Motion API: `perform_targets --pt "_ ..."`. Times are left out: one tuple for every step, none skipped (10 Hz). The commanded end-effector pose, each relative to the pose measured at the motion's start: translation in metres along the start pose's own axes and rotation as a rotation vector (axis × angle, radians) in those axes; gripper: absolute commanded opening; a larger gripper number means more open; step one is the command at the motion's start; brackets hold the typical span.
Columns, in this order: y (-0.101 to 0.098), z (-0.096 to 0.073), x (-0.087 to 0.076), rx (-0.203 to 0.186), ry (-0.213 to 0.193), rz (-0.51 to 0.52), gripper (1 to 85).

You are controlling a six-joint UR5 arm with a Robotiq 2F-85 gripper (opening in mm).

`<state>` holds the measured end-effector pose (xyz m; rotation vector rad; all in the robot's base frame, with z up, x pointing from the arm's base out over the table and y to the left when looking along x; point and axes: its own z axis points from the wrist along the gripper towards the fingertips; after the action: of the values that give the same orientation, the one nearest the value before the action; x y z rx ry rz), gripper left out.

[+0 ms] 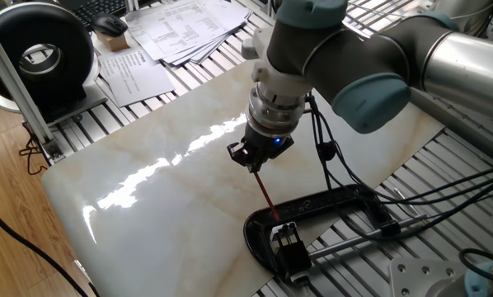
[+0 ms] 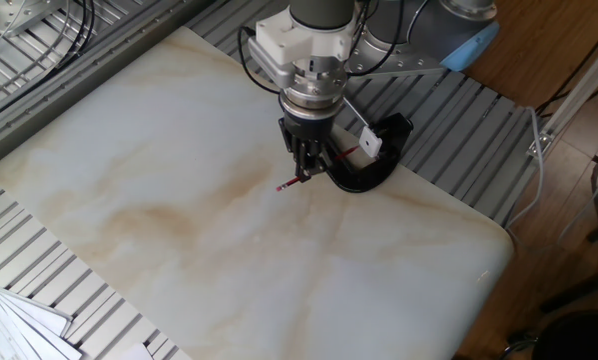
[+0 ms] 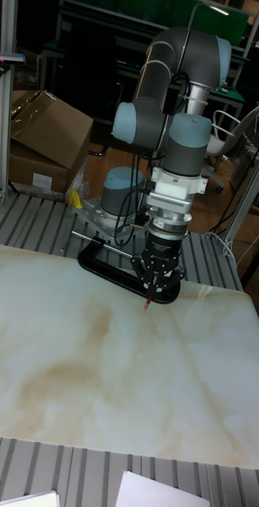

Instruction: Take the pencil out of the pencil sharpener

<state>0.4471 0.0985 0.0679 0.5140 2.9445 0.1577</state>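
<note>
My gripper (image 1: 254, 162) points down over the marble slab and is shut on the upper part of the thin red pencil (image 1: 266, 195). The pencil slants down from the fingers toward the small black pencil sharpener (image 1: 289, 242), which is held in the black C-clamp (image 1: 337, 198). Whether the tip is inside the sharpener I cannot tell. In the other fixed view the gripper (image 2: 304, 170) hides the pencil's middle, and its free end (image 2: 287, 183) sticks out to the left. The tall view shows the gripper (image 3: 157, 287) with the pencil end (image 3: 146, 303) below it.
The marble slab (image 1: 147, 198) covers the slatted table. The C-clamp's silver screw rod (image 1: 354, 239) runs to the right. Cables (image 1: 329, 157) hang from the wrist. Papers (image 1: 172, 29) and a black round device (image 1: 40, 58) lie beyond the far left edge.
</note>
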Motion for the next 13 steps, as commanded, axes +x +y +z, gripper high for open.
perform_targets --pt "0.004 -0.005 0.004 -0.015 0.004 0.016 1.3" --pt "0.004 -0.004 0.006 -0.015 0.004 0.017 1.3" --pt "0.002 -0.001 0.008 -0.013 -0.001 0.015 1.3" --pt "0.001 0.001 0.009 -0.014 -0.006 0.013 1.3" --pt "0.001 0.001 0.009 -0.014 -0.007 0.012 1.3" --pt "0.001 0.001 0.01 -0.015 -0.007 0.012 1.3" --pt "0.001 0.0 0.011 -0.015 -0.006 0.014 1.3" --pt "0.001 0.0 0.012 -0.015 -0.006 0.014 1.3" --pt "0.001 -0.001 0.012 -0.014 -0.006 0.013 1.3" --pt "0.0 -0.002 0.014 -0.015 -0.006 0.012 1.3" --pt "0.0 -0.003 0.014 -0.016 -0.005 0.012 1.3" --pt "-0.001 -0.003 0.015 -0.017 -0.006 0.012 1.3" --pt "-0.001 -0.002 0.015 -0.017 -0.008 0.011 1.3"
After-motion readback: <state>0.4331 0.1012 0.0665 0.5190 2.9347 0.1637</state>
